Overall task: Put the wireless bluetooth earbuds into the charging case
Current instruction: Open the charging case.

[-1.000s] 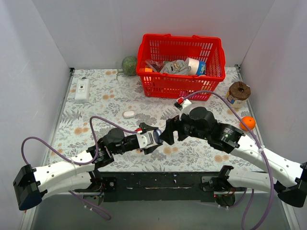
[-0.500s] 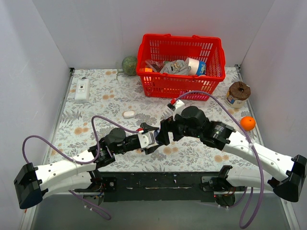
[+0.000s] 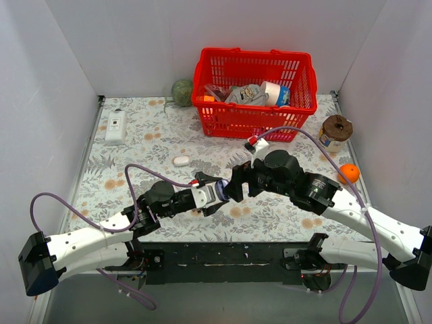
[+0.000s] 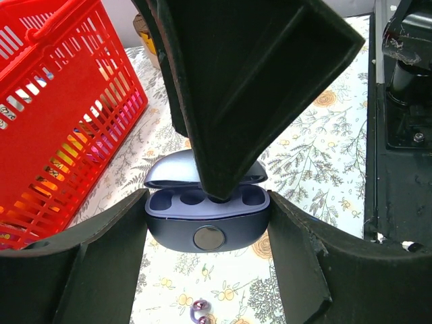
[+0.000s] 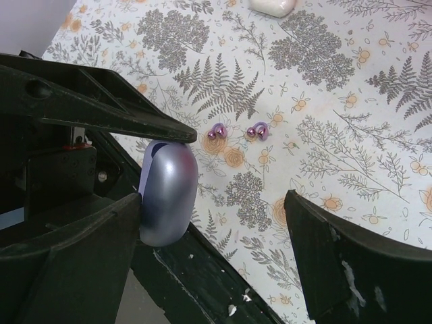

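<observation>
One charging case (image 4: pixel 208 233), lid (image 4: pixel 175 177) open, clamped in left claw (image 4: pixel 208 202). Right claw (image 5: pixel 212 202) spread, grasping nothing. Right wrist view shows two earbuds (image 5: pixel 256 130) on surface (image 5: pixel 337 101), 1 o'clock from case; left wrist view shows sockets (image 4: pixel 162 200).

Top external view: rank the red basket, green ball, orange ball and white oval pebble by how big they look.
1. Red basket, by far the largest.
2. Green ball and orange ball: too alike to rank, and the green one sits farther back.
3. White oval pebble, smallest.
</observation>
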Available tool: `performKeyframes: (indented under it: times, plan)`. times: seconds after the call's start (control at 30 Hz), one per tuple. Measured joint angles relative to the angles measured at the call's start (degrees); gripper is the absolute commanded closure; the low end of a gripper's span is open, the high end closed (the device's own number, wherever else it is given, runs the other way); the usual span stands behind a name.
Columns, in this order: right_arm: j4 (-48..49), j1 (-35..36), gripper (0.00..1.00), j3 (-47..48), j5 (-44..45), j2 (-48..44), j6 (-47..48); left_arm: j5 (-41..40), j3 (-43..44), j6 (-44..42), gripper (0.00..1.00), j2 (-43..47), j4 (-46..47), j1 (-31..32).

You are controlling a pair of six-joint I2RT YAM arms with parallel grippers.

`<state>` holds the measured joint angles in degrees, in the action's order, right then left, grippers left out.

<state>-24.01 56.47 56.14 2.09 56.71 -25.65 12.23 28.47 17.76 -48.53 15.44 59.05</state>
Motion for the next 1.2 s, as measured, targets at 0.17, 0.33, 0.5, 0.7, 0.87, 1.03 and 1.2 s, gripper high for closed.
performKeyframes:
  times: [0.17,0.33,0.5,0.7,0.87,1.03,1.2]
  plan:
    - [-0.44,-0.37,0.09,0.0,1.11,-0.5,-0.15,-0.44,0.0,0.0,1.0,0.0,-0.37,0.0]
    - [-1.38,-1.11,0.1,-0.28,2.78,-1.77,-0.15,-0.39,-0.02,0.02,1.0,0.44,-0.35,0.07]
    - [-1.01,-1.25,0.13,-0.74,2.64,-2.91,-0.09,-0.39,-0.02,0.02,1.0,0.48,-0.35,0.07]
    - [1.27,-1.27,0.33,-0.9,-0.15,-3.48,0.42,-0.39,-0.02,0.02,1.0,0.48,-0.35,0.07]
    - [1.92,-1.27,0.46,-0.9,-2.36,-0.72,0.5,-0.42,-0.02,0.04,1.0,0.48,-0.33,0.07]
    - [2.01,-1.27,0.53,-0.9,-3.67,0.92,0.52,-0.44,-0.04,0.07,1.0,0.44,-0.48,0.07]
    - [2.4,-1.27,0.65,-0.85,-4.37,1.18,0.61,-0.59,-0.04,0.09,1.0,0.37,-0.44,0.07]
